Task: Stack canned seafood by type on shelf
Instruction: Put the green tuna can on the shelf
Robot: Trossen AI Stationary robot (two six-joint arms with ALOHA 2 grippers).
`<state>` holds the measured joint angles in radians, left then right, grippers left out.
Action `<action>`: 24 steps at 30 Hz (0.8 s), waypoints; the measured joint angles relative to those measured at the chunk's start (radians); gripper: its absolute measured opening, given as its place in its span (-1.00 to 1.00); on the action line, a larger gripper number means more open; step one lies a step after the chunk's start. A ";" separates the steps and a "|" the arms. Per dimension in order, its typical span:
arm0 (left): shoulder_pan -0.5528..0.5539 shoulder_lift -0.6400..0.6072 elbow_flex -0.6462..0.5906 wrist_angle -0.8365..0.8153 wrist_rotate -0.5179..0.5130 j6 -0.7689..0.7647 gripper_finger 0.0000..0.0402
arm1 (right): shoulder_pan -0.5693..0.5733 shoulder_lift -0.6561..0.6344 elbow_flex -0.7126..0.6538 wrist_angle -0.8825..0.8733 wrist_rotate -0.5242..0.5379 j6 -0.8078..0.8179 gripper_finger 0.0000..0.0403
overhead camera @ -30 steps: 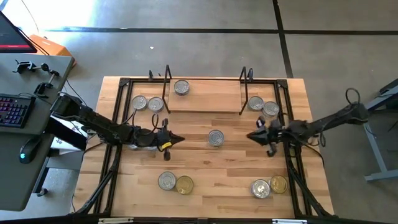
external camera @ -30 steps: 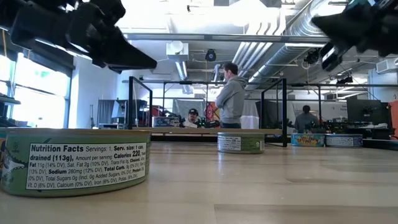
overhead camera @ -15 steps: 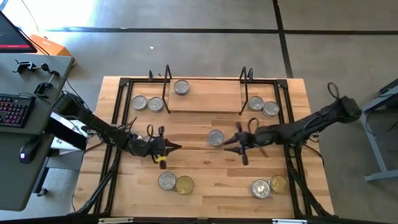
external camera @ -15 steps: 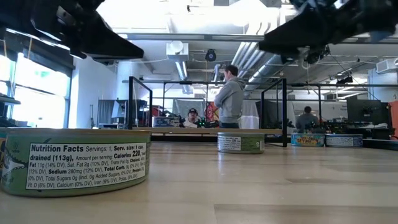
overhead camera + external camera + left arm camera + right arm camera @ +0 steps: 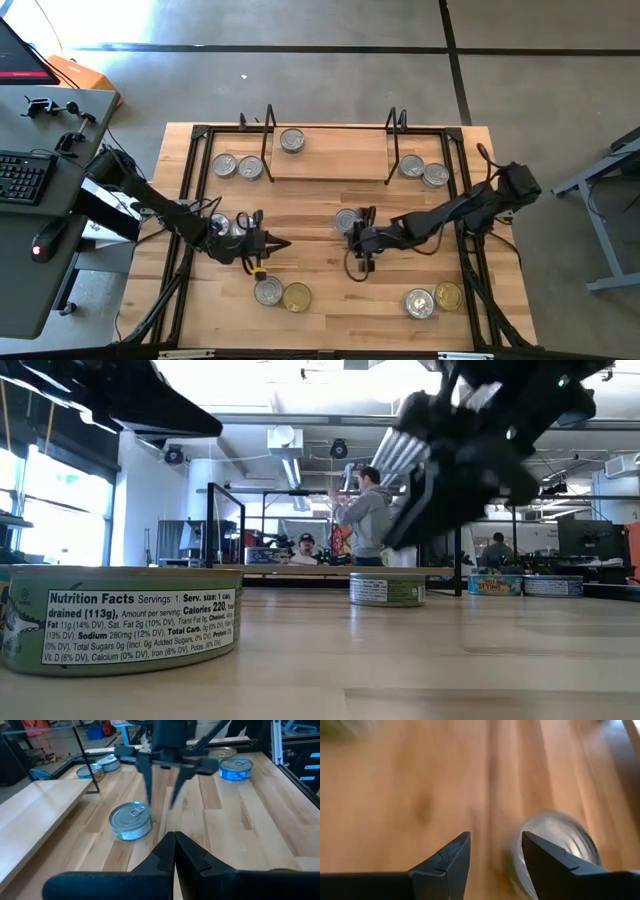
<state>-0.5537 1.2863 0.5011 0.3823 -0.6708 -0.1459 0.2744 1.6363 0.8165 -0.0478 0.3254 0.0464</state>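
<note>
Centring is what the step in hand calls for, as I judge it: the right gripper hangs with its two fingers parted and nothing between them, above the middle of the table, and the lone silver tin lies just beside the fingertips, toward the shelf. In the right wrist view the tin sits off to one side of the gap, mostly behind one finger, so the claw looks not yet lined up. To do it well, the claw should shift until the tin lies squarely between both fingers, then come down low enough for the pads to meet the tin's wall and not its rim or lid, since so flat a tin gives little height to hold. The opening seems narrower than the tin, so spreading the fingers further before descending would be needed. One tin already rests on the shelf, well beyond the claw. The left gripper waits with its fingers pressed together, off to the side of the right claw, near a silver and gold pair; it is close enough that the lift should rise straight before travelling to the shelf.
</note>
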 joint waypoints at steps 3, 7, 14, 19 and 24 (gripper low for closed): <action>0.004 0.008 0.000 0.003 -0.001 -0.008 -1.00 | -0.020 0.001 0.005 -0.095 0.004 0.006 -0.15; 0.012 0.029 0.000 0.007 -0.016 -0.011 -1.00 | -0.040 0.001 -0.024 -0.106 -0.014 -0.001 -0.15; 0.031 0.086 -0.001 0.025 -0.018 -0.020 -1.00 | -0.053 0.004 -0.047 -0.019 -0.076 0.031 -0.15; 0.042 0.112 -0.001 0.039 -0.016 -0.036 -1.00 | -0.052 0.054 -0.043 0.081 -0.092 0.068 -0.15; 0.051 0.115 -0.001 0.041 -0.011 -0.069 -1.00 | -0.052 0.136 -0.040 0.259 -0.086 0.160 -0.15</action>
<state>-0.5030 1.4017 0.5003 0.4229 -0.6819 -0.2148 0.2222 1.7724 0.7765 0.2108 0.2392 0.2067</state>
